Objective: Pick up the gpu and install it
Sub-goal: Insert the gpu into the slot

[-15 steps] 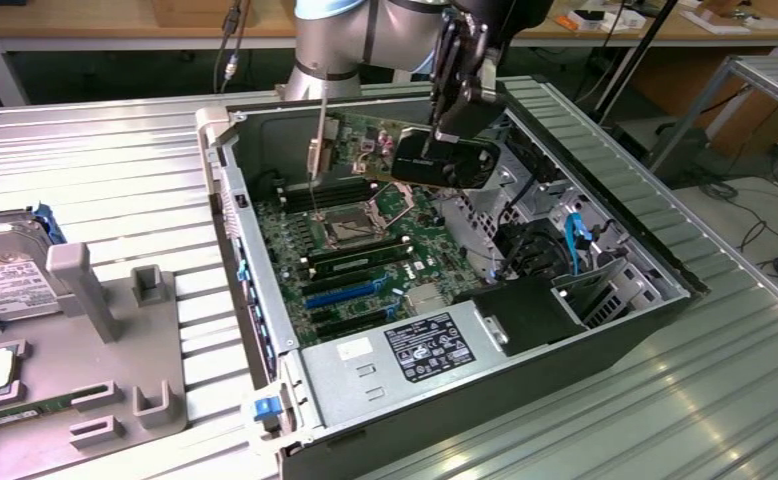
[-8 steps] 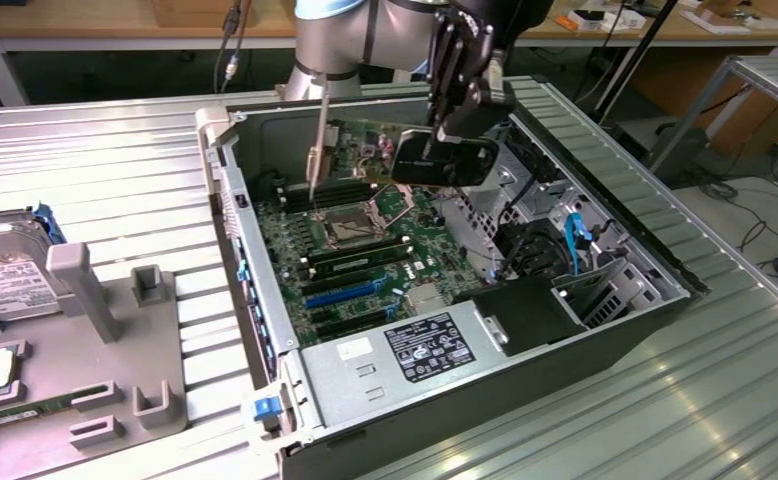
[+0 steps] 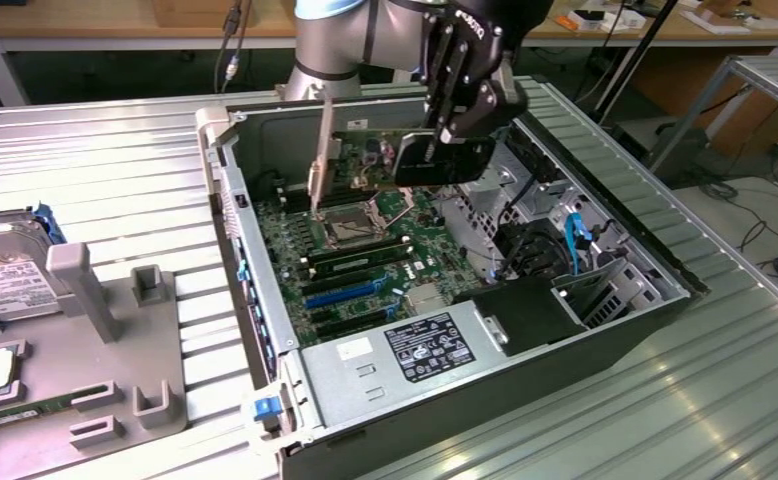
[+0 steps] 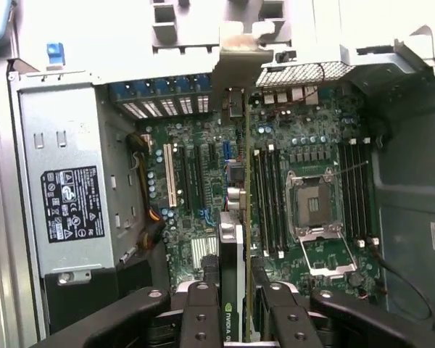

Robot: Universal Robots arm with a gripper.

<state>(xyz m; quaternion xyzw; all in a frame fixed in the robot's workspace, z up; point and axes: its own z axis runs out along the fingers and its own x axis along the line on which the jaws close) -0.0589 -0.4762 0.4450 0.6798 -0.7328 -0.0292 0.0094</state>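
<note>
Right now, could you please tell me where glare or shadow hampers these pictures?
Exterior view: overhead light glares off the ribbed metal table; the case's cable corner sits in shadow. Wrist view: the surface beyond the case is washed out white, the motherboard is evenly lit, the gpu in the jaws looks dark.

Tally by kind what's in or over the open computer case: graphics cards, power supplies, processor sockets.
gpu: 1, held in the gripper
power supply: 1
processor socket: 1
Total: 3
</note>
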